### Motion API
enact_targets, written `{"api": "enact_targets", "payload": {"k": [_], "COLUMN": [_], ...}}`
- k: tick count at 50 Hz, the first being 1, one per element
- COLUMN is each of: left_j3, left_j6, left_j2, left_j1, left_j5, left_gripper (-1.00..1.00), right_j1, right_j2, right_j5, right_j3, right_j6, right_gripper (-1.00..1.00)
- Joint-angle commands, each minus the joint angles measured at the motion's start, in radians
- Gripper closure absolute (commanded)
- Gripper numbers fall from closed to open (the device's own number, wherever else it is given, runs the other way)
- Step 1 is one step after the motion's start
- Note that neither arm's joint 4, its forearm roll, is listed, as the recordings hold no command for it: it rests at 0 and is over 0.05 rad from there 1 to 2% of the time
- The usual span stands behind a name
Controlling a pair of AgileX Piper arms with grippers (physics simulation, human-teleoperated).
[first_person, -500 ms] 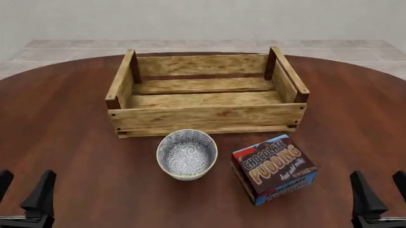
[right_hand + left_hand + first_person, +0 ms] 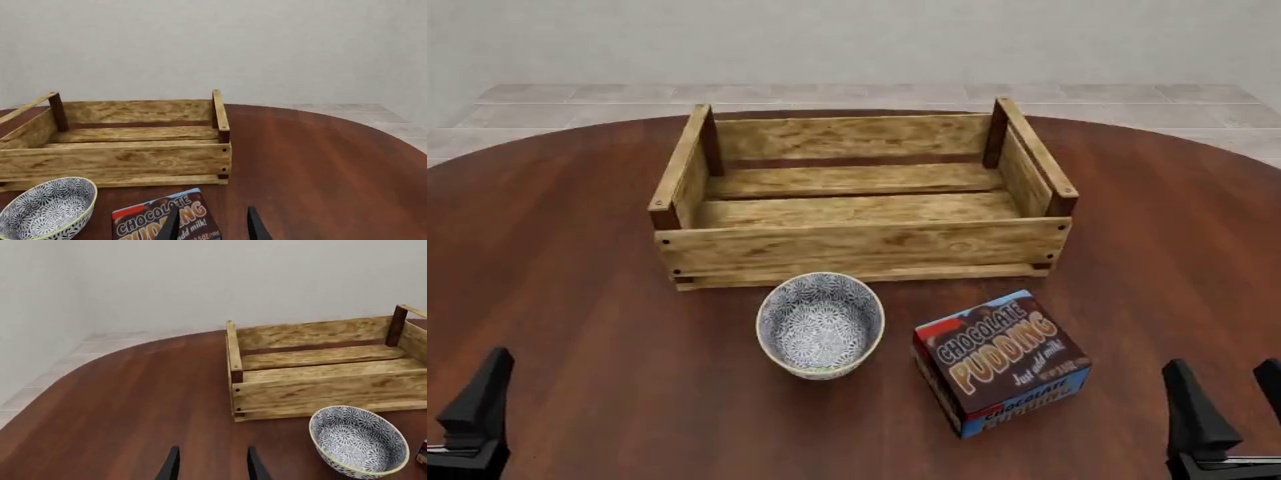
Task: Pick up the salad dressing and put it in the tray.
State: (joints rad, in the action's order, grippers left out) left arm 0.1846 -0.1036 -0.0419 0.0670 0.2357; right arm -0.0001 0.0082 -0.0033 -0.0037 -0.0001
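The salad dressing bottle is out of view in every frame. The tray (image 2: 854,245) is a light-wood slatted crate standing empty at the middle back of the round table; it also shows in the left wrist view (image 2: 320,390) and the right wrist view (image 2: 113,162). My left gripper (image 2: 212,467) is open and empty at the near left, with only one finger (image 2: 483,395) in the front view. My right gripper (image 2: 1232,400) is open and empty at the near right, and it also shows in its own wrist view (image 2: 212,225).
A patterned blue-white bowl (image 2: 819,325) stands just in front of the tray. A brown chocolate pudding box (image 2: 1001,360) lies to its right, nearer my right gripper. The dark wooden table (image 2: 574,300) curves away at both sides.
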Motion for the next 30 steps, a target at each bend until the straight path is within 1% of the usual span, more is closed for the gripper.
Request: {"api": "enact_targets", "payload": {"k": [1, 2, 3, 4, 5, 7, 10, 11, 12, 14, 15, 16, 17, 20, 21, 23, 24, 25, 26, 30], "left_j3": [0.178, 0.196, 0.197, 0.224, 0.236, 0.269, 0.295, 0.295, 0.313, 0.327, 0.327, 0.343, 0.353, 0.345, 0.341, 0.337, 0.350, 0.350, 0.366, 0.362], "left_j6": [-0.057, -0.076, -0.076, -0.071, -0.082, -0.082, -0.169, -0.169, -0.188, -0.190, -0.190, -0.202, -0.192, -0.173, -0.186, -0.185, -0.201, -0.201, -0.203, -0.226], "left_j2": [-0.041, -0.053, -0.053, -0.047, -0.046, -0.045, -0.004, -0.004, 0.006, 0.010, 0.010, 0.035, 0.040, 0.041, 0.040, 0.040, 0.042, 0.042, 0.042, 0.042], "left_j1": [0.050, 0.072, 0.072, 0.064, 0.069, 0.102, 0.161, 0.161, 0.200, 0.225, 0.225, 0.230, 0.227, 0.281, 0.295, 0.305, 0.317, 0.317, 0.345, 0.395], "left_j5": [0.250, 0.295, 0.296, 0.349, 0.382, 0.442, 0.501, 0.501, 0.532, 0.561, 0.561, 0.590, 0.608, 0.604, 0.603, 0.608, 0.620, 0.620, 0.625, 0.600], "left_gripper": [-1.00, -1.00, -1.00, -1.00, -1.00, -1.00, -1.00, -1.00, -1.00, -1.00, -1.00, -1.00, -1.00, -1.00, -1.00, -1.00, -1.00, -1.00, -1.00, -1.00], "right_j1": [0.000, 0.000, 0.000, 0.000, 0.000, 0.000, 0.000, 0.000, 0.000, 0.000, 0.000, 0.000, 0.000, 0.000, 0.000, 0.000, 0.000, 0.000, 0.000, 0.000], "right_j2": [-0.001, -0.001, -0.001, -0.001, -0.001, -0.001, -0.001, -0.001, 0.000, 0.000, 0.000, 0.000, 0.000, 0.000, 0.000, 0.000, 0.000, 0.000, 0.000, -0.001], "right_j5": [0.001, 0.002, 0.002, 0.002, 0.003, 0.003, 0.003, 0.003, 0.003, 0.001, 0.001, 0.001, 0.000, 0.002, 0.002, 0.002, 0.002, 0.002, 0.002, 0.002], "right_j3": [0.000, -0.001, -0.001, -0.001, -0.002, -0.002, -0.002, -0.002, -0.002, -0.001, -0.001, -0.001, -0.001, -0.001, -0.001, -0.001, -0.001, -0.001, -0.001, -0.001], "right_j6": [0.000, 0.000, 0.000, 0.000, 0.000, 0.000, 0.000, 0.000, 0.000, 0.000, 0.000, 0.000, 0.000, 0.000, 0.000, 0.000, 0.000, 0.000, 0.000, 0.000], "right_gripper": [-1.00, -1.00, -1.00, -1.00, -1.00, -1.00, -1.00, -1.00, -1.00, -1.00, -1.00, -1.00, -1.00, -1.00, -1.00, -1.00, -1.00, -1.00, -1.00, -1.00]}}
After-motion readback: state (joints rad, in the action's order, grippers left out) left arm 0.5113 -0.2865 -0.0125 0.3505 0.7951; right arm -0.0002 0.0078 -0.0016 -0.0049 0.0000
